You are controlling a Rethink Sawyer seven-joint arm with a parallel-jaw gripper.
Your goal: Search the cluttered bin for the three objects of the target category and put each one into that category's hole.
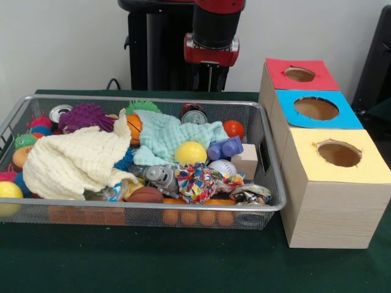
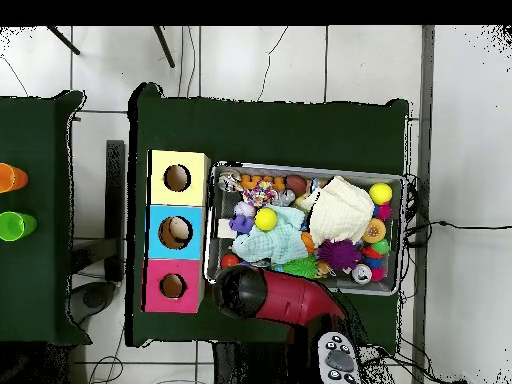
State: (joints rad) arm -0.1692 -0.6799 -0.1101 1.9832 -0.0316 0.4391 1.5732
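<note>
The bin (image 1: pixel 153 99) is a silver wire-mesh basket on the green table, full of clutter; it also shows in the overhead view (image 2: pixel 300 168). It holds a yellow cloth (image 1: pixel 73 162), a mint cloth (image 1: pixel 171 137), a yellow ball (image 1: pixel 190 152), a purple spiky ball (image 1: pixel 85 116), a blue block (image 1: pixel 225 148), a white baseball (image 1: pixel 222 167), a wooden block (image 1: pixel 246 160) and a brown football (image 1: pixel 145 195). Beside it stand three wooden boxes with holes, topped red (image 1: pixel 299 74), blue (image 1: pixel 316 108) and yellow (image 1: pixel 339 154). My gripper (image 1: pixel 211 76) hangs behind the bin's far rim, holding nothing that shows.
An orange ball (image 1: pixel 233 128), a can (image 1: pixel 194 114) and a colourful rope toy (image 1: pixel 198 181) also lie in the bin. In the overhead view a second table at the left holds an orange cup (image 2: pixel 10 177) and a green cup (image 2: pixel 12 225).
</note>
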